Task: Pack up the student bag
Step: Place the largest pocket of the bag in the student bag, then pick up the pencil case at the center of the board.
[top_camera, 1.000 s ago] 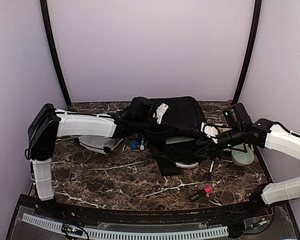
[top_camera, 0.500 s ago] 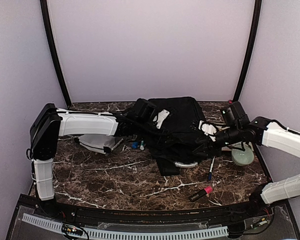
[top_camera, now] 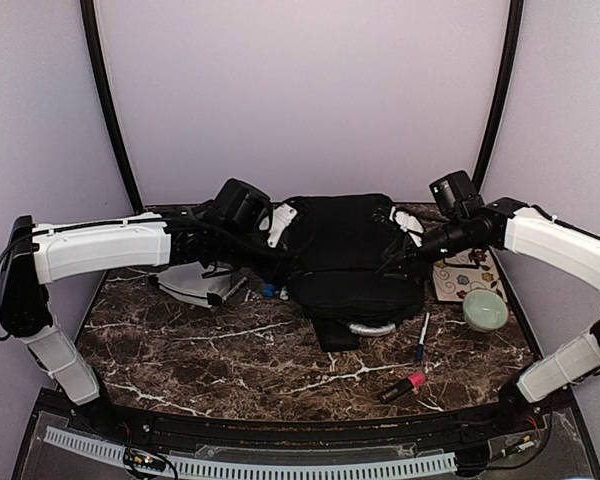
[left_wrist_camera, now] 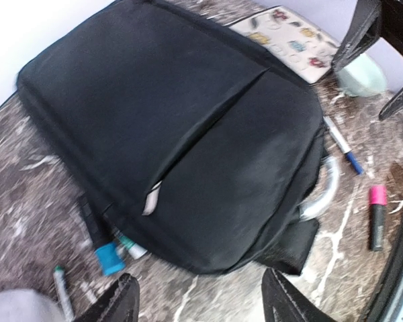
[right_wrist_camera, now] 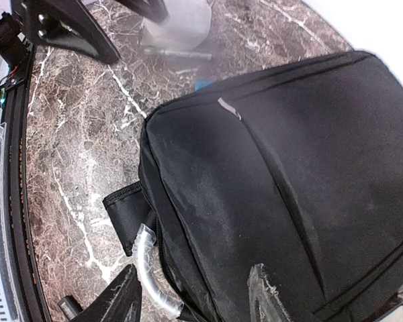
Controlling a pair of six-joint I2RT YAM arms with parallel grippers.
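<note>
1. Student bag (top_camera: 350,250) lies flat on the marble table (top_camera: 230,350), front face up, at 12 o'clock from the table's middle, close to the back wall.
2. Its light grey handle loop (top_camera: 374,328) sticks out at the bag's 6 o'clock end and rests on the table.
3. My left gripper (left_wrist_camera: 201,305) hangs by the bag's 8 to 9 o'clock side, fingers spread wide with nothing between them.
4. My right gripper (right_wrist_camera: 195,302) hangs over the 2 o'clock side, fingers also apart and gripping nothing.
5. A grey pouch (top_camera: 195,283) sits at 9 o'clock of the bag, with capped markers (top_camera: 273,290) between the two, just beside the bag's edge.
6. A patterned card (top_camera: 467,270) and a mint bowl (top_camera: 485,310) sit at 3 to 4 o'clock.
7. A pen (top_camera: 421,336) and a pink highlighter (top_camera: 404,385) lie at 5 o'clock, clear of the bag.
</note>
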